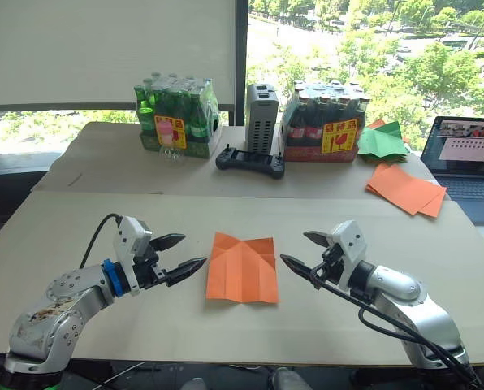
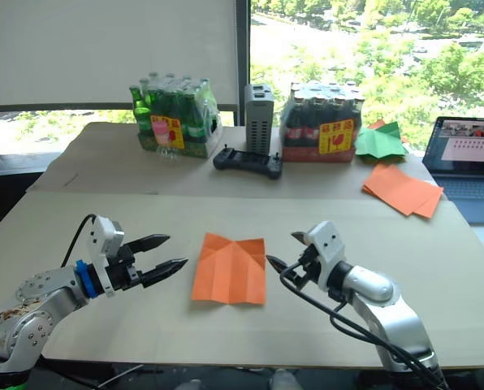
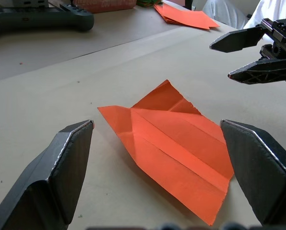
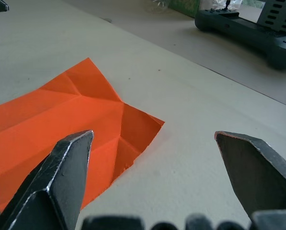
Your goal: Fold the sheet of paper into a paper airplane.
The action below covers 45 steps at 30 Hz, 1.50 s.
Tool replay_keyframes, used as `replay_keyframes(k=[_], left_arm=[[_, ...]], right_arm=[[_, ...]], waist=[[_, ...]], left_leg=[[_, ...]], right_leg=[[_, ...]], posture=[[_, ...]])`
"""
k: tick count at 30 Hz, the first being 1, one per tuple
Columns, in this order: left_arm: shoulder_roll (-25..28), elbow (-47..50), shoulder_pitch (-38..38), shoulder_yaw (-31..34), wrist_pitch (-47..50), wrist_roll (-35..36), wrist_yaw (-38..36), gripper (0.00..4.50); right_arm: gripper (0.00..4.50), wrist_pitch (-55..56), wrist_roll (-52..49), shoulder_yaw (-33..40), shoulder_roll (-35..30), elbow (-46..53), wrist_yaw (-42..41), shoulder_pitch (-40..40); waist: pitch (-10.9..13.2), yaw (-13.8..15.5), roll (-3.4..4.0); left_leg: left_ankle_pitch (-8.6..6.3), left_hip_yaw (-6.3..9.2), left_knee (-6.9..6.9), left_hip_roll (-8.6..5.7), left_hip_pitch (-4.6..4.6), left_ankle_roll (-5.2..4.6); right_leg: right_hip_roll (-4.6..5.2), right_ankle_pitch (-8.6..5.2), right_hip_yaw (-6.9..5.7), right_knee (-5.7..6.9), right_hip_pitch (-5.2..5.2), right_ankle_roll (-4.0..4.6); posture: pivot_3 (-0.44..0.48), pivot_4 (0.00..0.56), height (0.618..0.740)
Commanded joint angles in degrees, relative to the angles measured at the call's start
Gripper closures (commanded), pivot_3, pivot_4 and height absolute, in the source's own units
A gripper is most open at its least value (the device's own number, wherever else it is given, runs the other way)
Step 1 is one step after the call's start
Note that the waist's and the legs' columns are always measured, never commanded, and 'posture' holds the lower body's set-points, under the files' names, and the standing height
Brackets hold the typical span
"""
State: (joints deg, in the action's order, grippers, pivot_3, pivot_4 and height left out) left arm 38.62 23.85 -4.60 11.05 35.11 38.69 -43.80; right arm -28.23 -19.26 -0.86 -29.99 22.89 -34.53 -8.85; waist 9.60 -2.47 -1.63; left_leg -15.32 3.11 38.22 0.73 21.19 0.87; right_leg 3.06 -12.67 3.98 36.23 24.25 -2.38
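The orange sheet of paper (image 1: 242, 267) lies flat on the near table between my two grippers, creased, its far corners opened out. My left gripper (image 1: 184, 253) hovers open just left of the sheet, fingertips a short gap from its left edge. To the sheet's right my right gripper (image 1: 304, 251) is also open, with its lower fingertip close to the right edge. The left wrist view looks along the sheet (image 3: 174, 143) with the right gripper (image 3: 238, 57) beyond it. The sheet's creased corner (image 4: 80, 127) lies ahead of the right gripper's fingers.
On the far table stand a green bottle pack (image 1: 177, 120), a dark bottle pack (image 1: 323, 122), a grey box (image 1: 261, 118) and a black controller (image 1: 250, 162). A stack of orange sheets (image 1: 406, 188), a green paper shape (image 1: 382, 140) and a laptop (image 1: 468, 158) sit at the right.
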Motion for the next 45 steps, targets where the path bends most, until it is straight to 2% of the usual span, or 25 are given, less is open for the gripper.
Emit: replay_keyframes(k=[1, 7, 12, 16, 21, 29, 33, 39, 45], left_arm=[[0.43, 0.98, 0.06, 0.76, -0.67, 0.41, -0.76, 0.01], [0.6, 0.34, 0.0, -1.28, -1.34, -1.04, -2.56, 0.01], [-0.99, -3.7, -5.15, -8.68, -5.92, -6.84, -5.02, 1.5], [-2.56, -10.89, -11.23, -17.63, -10.08, -15.42, -6.47, 2.86], [-3.99, -18.13, -14.48, -22.66, -14.79, -21.69, -8.13, 4.48], [-2.29, -22.56, -13.35, -27.22, -18.24, -29.45, -10.49, 4.48], [-2.34, -23.35, -12.66, -27.8, -19.05, -30.96, -10.89, 4.48], [-2.97, -23.12, -12.69, -27.66, -18.99, -31.27, -11.29, 4.5], [-3.48, -22.42, -12.79, -27.63, -18.35, -31.16, -11.05, 4.5]], right_arm=[[0.0, -0.3, -0.42, 0.8, -0.22, 1.33, 0.05, -1.17], [0.0, -0.12, -0.03, 0.41, -0.04, 1.06, 0.36, -1.25], [0.0, 0.06, 0.29, -0.01, 0.04, 0.7, 0.55, -1.26], [0.0, 0.16, 0.65, -0.34, 0.07, 0.29, 0.64, -1.41], [0.0, -0.49, 1.32, -0.31, -0.29, 0.42, 0.92, -1.04], [0.0, -2.47, 1.43, -0.62, -1.39, 1.66, 0.37, -0.31], [0.0, -5.23, 3.62, -2.54, -4.76, 0.39, -0.91, -0.91], [1.79, -3.46, 7.61, -6.27, -7.27, -2.84, -2.7, -1.74], [3.93, -1.47, 10.96, -10.06, -7.7, -4.17, -4.3, -1.76]], waist=[[0.0, 0.0, 0.0], [0.0, 0.04, 0.0], [0.0, 0.2, 0.0], [-0.01, 0.3, -0.01], [-0.01, -0.1, -0.01], [-0.02, 0.09, 0.01], [-0.06, 0.06, 0.03], [-0.07, 0.06, 0.05], [-0.09, 0.08, 0.05]], left_leg=[[0.0, 0.0, 0.0, 0.0, 0.0, 0.0], [0.0, 0.0, 0.0, 0.0, 0.0, 0.0], [0.0, 0.0, 0.01, -0.02, 0.0, 0.0], [0.0, -0.01, 0.03, -0.05, 0.0, 0.0], [-0.01, 0.0, 0.03, -0.04, 0.01, -0.01], [0.0, 0.01, 0.04, -0.05, 0.0, -0.01], [0.0, 0.0, 0.04, -0.05, -0.03, -0.01], [0.0, 0.0, 0.06, -0.05, -0.07, -0.01], [0.0, 0.01, 0.06, -0.05, -0.06, -0.02]], right_leg=[[0.0, 0.0, 0.0, 0.0, 0.0, 0.0], [0.0, 0.0, 0.0, 0.01, 0.0, 0.0], [0.0, 0.0, 0.0, 0.0, -0.02, 0.0], [0.01, 0.01, 0.0, -0.01, -0.05, -0.01], [0.0, 0.01, 0.0, 0.02, 0.0, -0.01], [0.02, 0.01, 0.0, 0.04, -0.02, -0.02], [0.02, 0.01, 0.0, 0.06, -0.08, -0.02], [0.01, 0.01, 0.0, 0.08, -0.1, -0.02], [0.02, 0.0, 0.0, 0.08, -0.1, -0.02]], posture=[[0.0, 0.15, 0.733], [0.0, 0.15, 0.733], [0.0, 0.15, 0.733], [0.0, 0.15, 0.733], [0.0, 0.15, 0.733], [0.0, 0.15, 0.733], [0.0, 0.15, 0.733], [0.0, 0.15, 0.733], [0.0, 0.15, 0.733]])
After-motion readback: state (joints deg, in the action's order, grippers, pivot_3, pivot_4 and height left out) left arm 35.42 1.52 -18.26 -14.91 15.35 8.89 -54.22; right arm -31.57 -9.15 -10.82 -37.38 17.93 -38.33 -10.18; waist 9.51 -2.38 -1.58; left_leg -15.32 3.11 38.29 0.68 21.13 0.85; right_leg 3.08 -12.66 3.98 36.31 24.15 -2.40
